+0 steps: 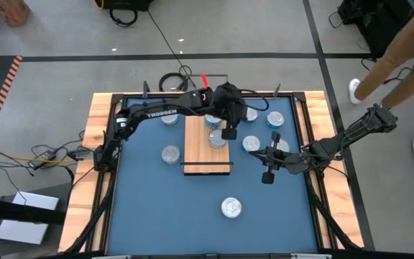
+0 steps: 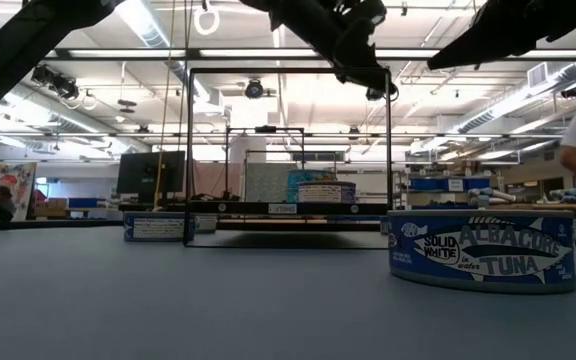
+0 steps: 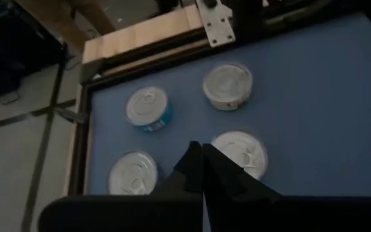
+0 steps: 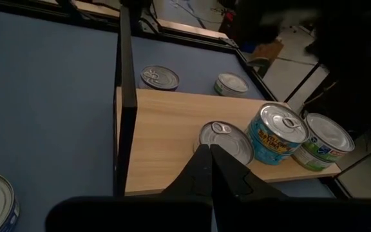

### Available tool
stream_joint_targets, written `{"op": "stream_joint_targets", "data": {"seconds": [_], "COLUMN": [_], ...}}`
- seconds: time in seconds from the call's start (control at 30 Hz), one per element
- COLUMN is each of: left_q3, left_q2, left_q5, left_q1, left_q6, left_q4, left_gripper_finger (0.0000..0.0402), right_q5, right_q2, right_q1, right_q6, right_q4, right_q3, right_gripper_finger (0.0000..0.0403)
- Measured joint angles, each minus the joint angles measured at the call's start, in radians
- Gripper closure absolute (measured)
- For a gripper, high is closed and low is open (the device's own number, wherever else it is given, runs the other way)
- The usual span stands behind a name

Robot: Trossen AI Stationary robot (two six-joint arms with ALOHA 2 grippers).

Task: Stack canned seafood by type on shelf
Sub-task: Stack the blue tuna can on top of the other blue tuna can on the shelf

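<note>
The shelf (image 1: 205, 151), a light-wood board with a thin black frame, lies mid-table. Tins stand on its far right part: a flat one (image 4: 226, 142), a taller teal-sided one (image 4: 275, 132) and one beside it (image 4: 321, 142). My left gripper (image 1: 228, 134) hangs shut over the shelf's right edge, above those tins and holding nothing; its wrist view shows its shut fingers (image 3: 201, 164) over loose tins (image 3: 227, 84) on the blue table. My right gripper (image 4: 210, 161) is shut and empty, right of the shelf (image 1: 259, 155), pointing at it.
Loose tins lie on the blue table: two left of the shelf (image 1: 169, 154), one toward the near edge (image 1: 231, 208), several right of the shelf (image 1: 275, 119). A tuna tin (image 2: 483, 250) stands close to the low camera. A person (image 1: 394, 50) walks beyond the far right corner.
</note>
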Motion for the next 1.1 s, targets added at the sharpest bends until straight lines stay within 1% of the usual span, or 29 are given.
{"op": "stream_joint_targets", "data": {"seconds": [0.1, 0.2, 0.33, 0.43, 0.57, 0.77, 0.9, 1.0, 1.1], "left_q3": [-0.049, -0.094, -0.182, -0.295, -0.481, -0.767, -0.940, -1.059, -1.171], "left_q2": [-0.001, -0.016, -0.089, -0.160, -0.296, -0.534, -0.723, -0.840, -0.940], "left_q5": [0.015, 0.018, 0.031, 0.033, 0.033, 0.026, -0.038, -0.105, -0.133], "left_q1": [0.000, 0.000, 0.000, -0.001, -0.007, -0.061, -0.131, -0.187, -0.239], "left_q6": [0.002, 0.008, -0.001, -0.003, -0.011, -0.030, -0.056, -0.088, -0.140], "left_q4": [0.067, 0.105, 0.145, 0.212, 0.329, 0.383, 0.429, 0.450, 0.506], "left_gripper_finger": [0.0401, 0.0401, 0.0401, 0.0401, 0.0401, 0.0401, 0.0401, 0.0401, 0.0401], "right_q5": [0.000, 0.000, -0.003, -0.009, -0.039, -0.053, -0.054, -0.056, -0.056], "right_q2": [0.000, 0.000, 0.000, 0.000, 0.000, 0.000, 0.000, 0.000, 0.000], "right_q1": [-0.012, -0.022, -0.033, -0.043, -0.058, -0.072, -0.072, -0.072, -0.071], "right_q6": [0.000, 0.000, -0.002, -0.007, -0.007, -0.006, -0.007, -0.007, -0.007], "right_q4": [0.030, 0.101, 0.189, 0.239, 0.267, 0.270, 0.269, 0.268, 0.267], "right_q3": [-0.030, -0.078, -0.135, -0.164, -0.172, -0.172, -0.167, -0.161, -0.161], "right_gripper_finger": [0.0401, 0.0401, 0.0402, 0.0402, 0.0402, 0.0402, 0.0402, 0.0402, 0.0402]}}
